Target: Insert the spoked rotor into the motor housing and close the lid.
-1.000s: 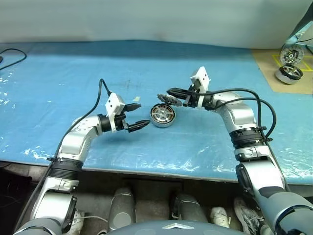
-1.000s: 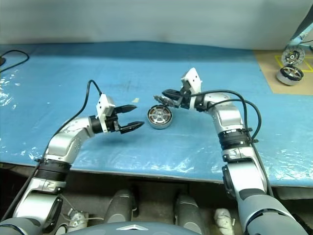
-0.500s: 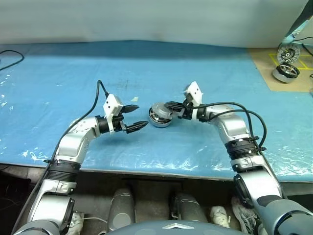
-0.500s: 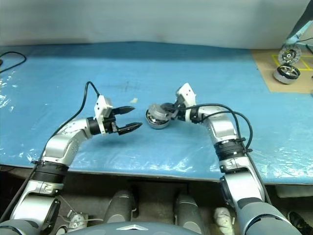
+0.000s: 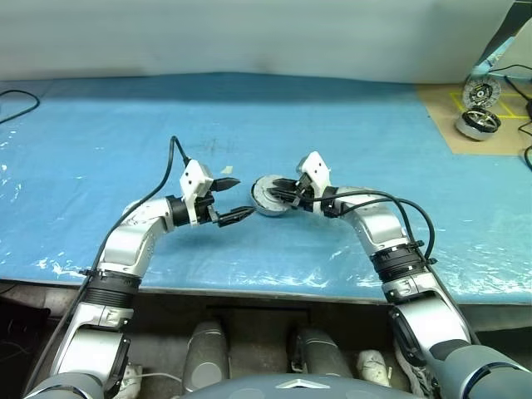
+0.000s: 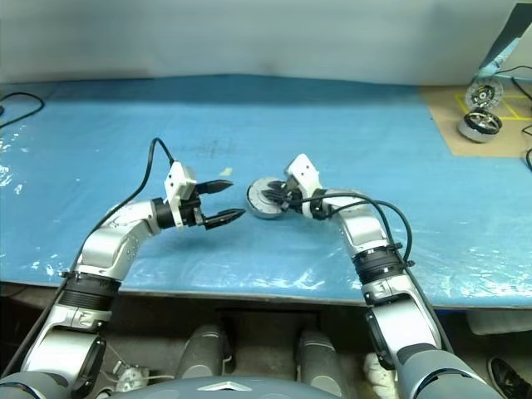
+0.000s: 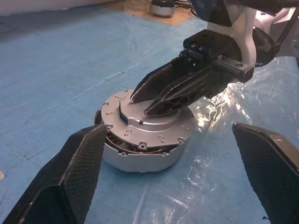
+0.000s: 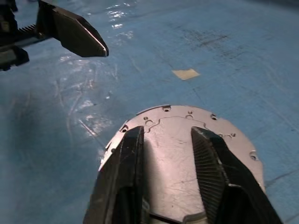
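My left gripper [image 5: 238, 198] hangs low over the blue table cover [image 5: 100, 133], and its two black fingers stand wide apart with nothing between them; they point at the motor housing [image 7: 140, 156] from the left side, near it but not touching. The housing stands on the cover just beyond those fingertips, between my two hands. The lid [image 7: 145, 119] lies a little tilted on top of the housing, and in the left wrist view I see a dark band with the copper windings under the lid's rim. I cannot see the spoked rotor under the lid. My right gripper [image 8: 163, 135] comes from the right side and lies over the lid, its two fingers a little apart, with the pale metal face showing between them; it seems that they rest on the lid, but I cannot tell whether they press it. Far off, at the right back corner, two shiny silver motors [image 5: 475, 123] sit on a brown board [image 5: 449, 125].
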Controlling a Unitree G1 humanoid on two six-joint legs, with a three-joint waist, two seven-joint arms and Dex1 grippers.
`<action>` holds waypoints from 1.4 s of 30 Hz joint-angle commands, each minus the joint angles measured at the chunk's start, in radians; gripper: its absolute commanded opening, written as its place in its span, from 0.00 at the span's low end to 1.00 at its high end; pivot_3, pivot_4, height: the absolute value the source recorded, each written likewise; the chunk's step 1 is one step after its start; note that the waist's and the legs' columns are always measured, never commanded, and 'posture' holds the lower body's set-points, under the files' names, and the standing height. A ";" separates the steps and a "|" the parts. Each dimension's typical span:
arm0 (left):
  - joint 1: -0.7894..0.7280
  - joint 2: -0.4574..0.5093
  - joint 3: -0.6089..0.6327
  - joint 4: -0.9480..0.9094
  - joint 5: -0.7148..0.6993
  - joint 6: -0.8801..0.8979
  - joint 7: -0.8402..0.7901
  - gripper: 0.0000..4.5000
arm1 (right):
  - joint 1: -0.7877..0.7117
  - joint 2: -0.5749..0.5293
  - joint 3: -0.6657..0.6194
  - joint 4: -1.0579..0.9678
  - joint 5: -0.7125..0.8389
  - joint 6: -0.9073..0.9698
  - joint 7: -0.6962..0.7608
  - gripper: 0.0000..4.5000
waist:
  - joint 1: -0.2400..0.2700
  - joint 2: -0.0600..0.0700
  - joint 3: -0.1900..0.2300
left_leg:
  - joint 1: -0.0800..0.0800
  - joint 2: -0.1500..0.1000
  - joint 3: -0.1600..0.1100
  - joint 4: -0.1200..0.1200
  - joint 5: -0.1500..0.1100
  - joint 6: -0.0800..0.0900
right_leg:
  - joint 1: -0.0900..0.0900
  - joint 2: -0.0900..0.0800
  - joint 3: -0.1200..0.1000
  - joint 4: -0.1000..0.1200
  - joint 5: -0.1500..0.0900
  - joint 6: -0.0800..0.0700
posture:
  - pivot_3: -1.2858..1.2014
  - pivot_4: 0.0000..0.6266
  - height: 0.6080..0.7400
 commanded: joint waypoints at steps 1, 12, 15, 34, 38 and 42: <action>-0.004 0.002 0.000 -0.031 -0.008 -0.004 -0.007 1.00 | -0.030 -0.007 -0.047 -0.076 0.077 0.069 0.030 0.43 | 0.001 0.000 0.000 | -0.001 0.000 0.000 0.000 0.000 0.000 | -0.001 0.000 0.000 0.000 0.000 0.000 | 0.52 0.24 1.00; 0.010 0.005 -0.003 -0.035 -0.004 -0.006 0.007 1.00 | -0.030 -0.014 -0.022 -0.075 0.033 0.025 0.008 0.43 | 0.000 0.000 0.000 | -0.013 0.000 0.000 -0.001 0.000 0.000 | -0.011 0.000 -0.003 0.000 0.001 0.002 | 0.52 0.24 1.00; 0.013 0.007 -0.005 -0.041 -0.008 0.002 0.004 1.00 | -0.031 -0.013 -0.024 -0.063 0.037 0.018 0.015 0.56 | 0.000 0.000 0.000 | -0.013 0.000 0.000 -0.001 0.000 0.000 | -0.011 0.000 -0.003 0.000 0.001 0.001 | 0.52 0.24 1.00; 0.023 0.003 -0.004 -0.044 0.000 -0.009 0.024 1.00 | 0.022 -0.056 0.091 0.008 -0.122 -0.124 0.004 0.91 | 0.000 0.000 0.000 | -0.012 0.000 0.000 0.000 0.000 0.000 | -0.010 0.000 -0.003 0.001 0.001 0.001 | 0.52 0.24 1.00; 0.021 -0.001 -0.004 -0.052 0.000 -0.010 0.037 1.00 | 0.013 -0.052 0.095 0.012 -0.128 -0.128 -0.001 0.67 | 0.000 0.000 0.000 | -0.011 0.000 0.000 0.001 0.000 0.000 | -0.010 0.000 -0.003 0.002 0.001 0.001 | 0.52 0.24 1.00; 0.026 0.011 0.000 -0.047 -0.001 -0.010 0.028 1.00 | -0.019 -0.032 0.092 0.031 -0.134 -0.092 -0.028 0.66 | -0.001 0.000 0.000 | -0.010 0.000 0.000 0.001 0.000 0.000 | -0.008 0.000 -0.002 0.002 0.000 0.000 | 0.52 0.24 1.00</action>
